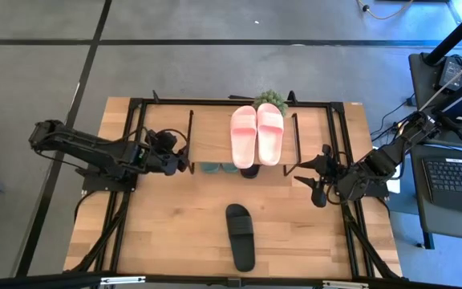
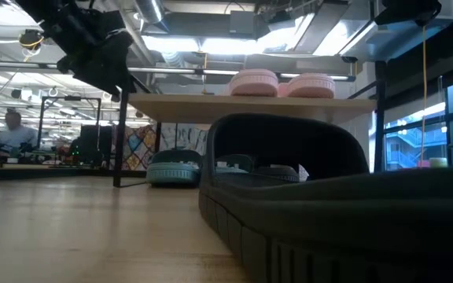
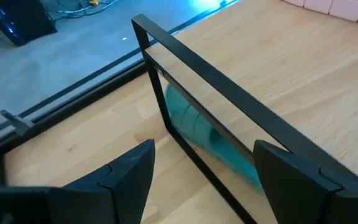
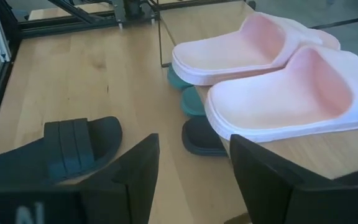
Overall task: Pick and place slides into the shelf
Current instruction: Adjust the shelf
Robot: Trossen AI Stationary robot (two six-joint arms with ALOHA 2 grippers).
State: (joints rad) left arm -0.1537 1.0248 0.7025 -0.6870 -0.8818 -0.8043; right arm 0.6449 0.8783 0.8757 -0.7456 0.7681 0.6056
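Pink slides side by side on shelf top board, heels overhanging front edge. Green slides and one black slide tucked beneath, heels just showing. Second black slide alone on bare table, well apart from shelf, open wood around it. Left gripper by shelf's left edge, fingers spread, holding nothing. Right gripper beside shelf's right end, fingers parted, empty.

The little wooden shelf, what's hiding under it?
Under the shelf you can see the tips of green slides and one black slide poking out. The rest of them is covered by the shelf board and the pink slides on top.
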